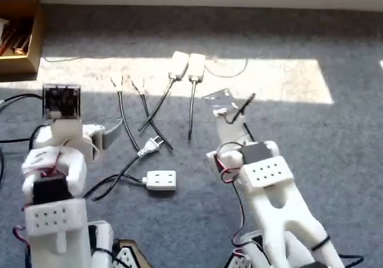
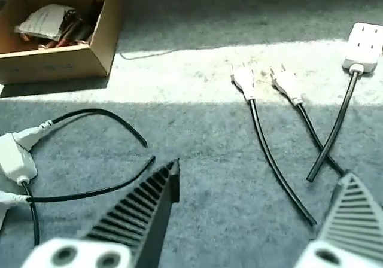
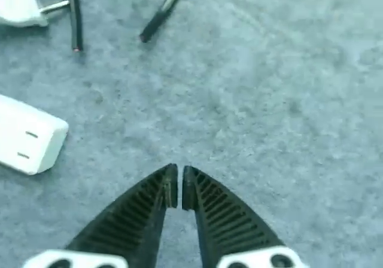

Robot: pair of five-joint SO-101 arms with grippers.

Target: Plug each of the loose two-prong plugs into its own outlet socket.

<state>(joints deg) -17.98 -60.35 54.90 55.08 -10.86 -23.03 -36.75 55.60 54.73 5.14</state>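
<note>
Two white two-prong plugs (image 1: 118,82) (image 1: 139,87) on black cords lie on the grey carpet, also seen in the left wrist view (image 2: 244,78) (image 2: 287,84). A third plug (image 1: 152,143) rests near a white outlet socket (image 1: 161,179). Two more sockets (image 1: 178,64) (image 1: 196,66) lie side by side in the sunlit strip. My left gripper (image 2: 257,184) is open and empty, held over the carpet short of the two plugs. My right gripper (image 3: 179,181) is shut on nothing just above bare carpet, with the near socket (image 3: 27,136) and third plug (image 3: 24,8) off to one side.
A cardboard box (image 2: 60,34) with odds and ends stands at the far left. A white adapter with black cables (image 2: 15,157) lies beside the left arm. A camera board sits on the right arm (image 1: 263,169). Black cords cross mid-carpet.
</note>
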